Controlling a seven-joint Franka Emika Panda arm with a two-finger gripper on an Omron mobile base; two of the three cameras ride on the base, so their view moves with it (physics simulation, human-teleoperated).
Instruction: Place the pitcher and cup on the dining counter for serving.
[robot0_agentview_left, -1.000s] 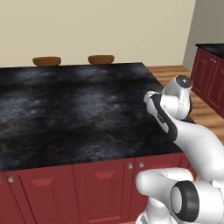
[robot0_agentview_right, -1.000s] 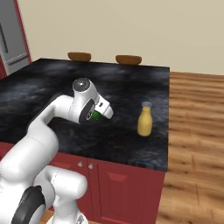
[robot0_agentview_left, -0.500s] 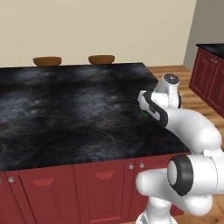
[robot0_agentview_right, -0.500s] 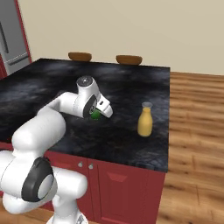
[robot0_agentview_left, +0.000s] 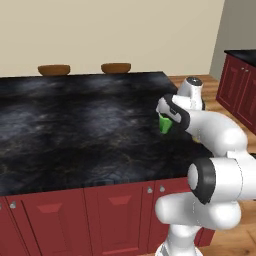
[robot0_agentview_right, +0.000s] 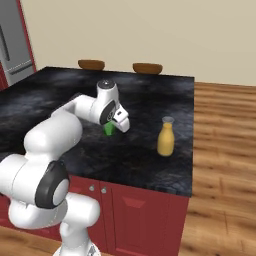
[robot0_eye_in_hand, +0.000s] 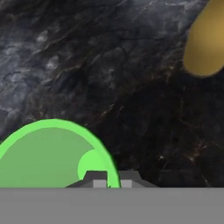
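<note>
The dining counter (robot0_agentview_right: 75, 100), a black marbled island over dark red cabinet doors (robot0_agentview_left: 117, 215), is seen with two round brown stools (robot0_agentview_left: 116, 68) at its far side. The amber pitcher (robot0_agentview_right: 166, 137) stands upright near the counter's right edge. The green cup (robot0_agentview_left: 164, 123) is gripped by its rim in the clenched gripper (robot0_eye_in_hand: 108, 177), to the left of the pitcher and apart from it.

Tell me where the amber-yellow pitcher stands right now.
In the right base view the amber-yellow pitcher stands upright on the black marbled dining counter near its right edge, to the right of the small green cup, apart from it.
</note>
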